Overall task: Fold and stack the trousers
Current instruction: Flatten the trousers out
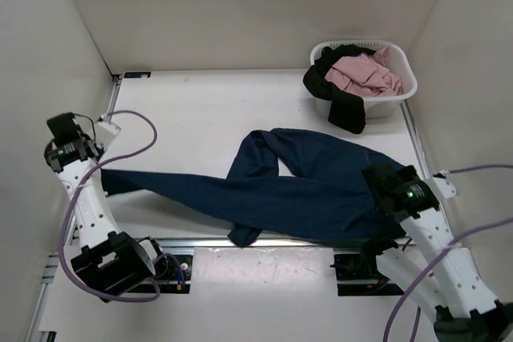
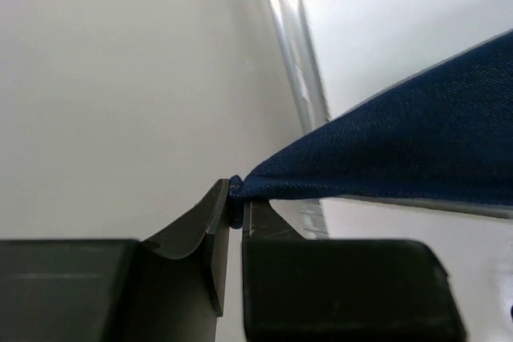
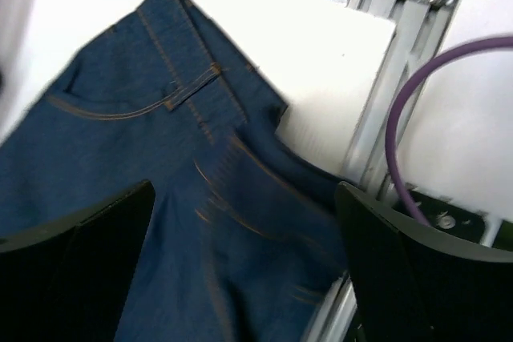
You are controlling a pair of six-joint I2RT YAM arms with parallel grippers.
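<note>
Denim trousers (image 1: 321, 190): dark navy pair, spread across the near half of the worktop (image 1: 192, 118), running left to right.
- Waist end sits near right. The right wrist view shows the waistband (image 3: 172, 14), a belt loop and pocket stitching lying flat.
- One leg runs out long to the left. The other is doubled back toward the far middle, so the pair isn't yet laid out straight.

Left jaws: closed tight on the very tip of the long leg's hem.
- The left wrist view shows the cloth fanning out from the pinch and clear of the worktop there.
- My read is that the grip keeps that leg drawn out and taut at the left edge so it can't bunch.

Right jaws: spread wide, low above the waist area, nothing between them but the denim lying underneath.
- You have no hold on that end now.
- It looks set either to re-grip at the waistband or to go for the doubled-back leg.
- The purple cable (image 3: 401, 134) and frame rail are close on the right, so watch them.

Black pair (image 1: 346, 110): far right, draped over the rim of the white laundry basket (image 1: 398, 98), partly hanging outside it. A pink garment (image 1: 365, 74) is heaped inside. It appears untouched.

Progress, as judged: early. The first pair is being flattened, with no fold made and no stack begun.

Risk: pull on the left hem with the waist free and the whole pair may slide left instead of straightening.
</note>
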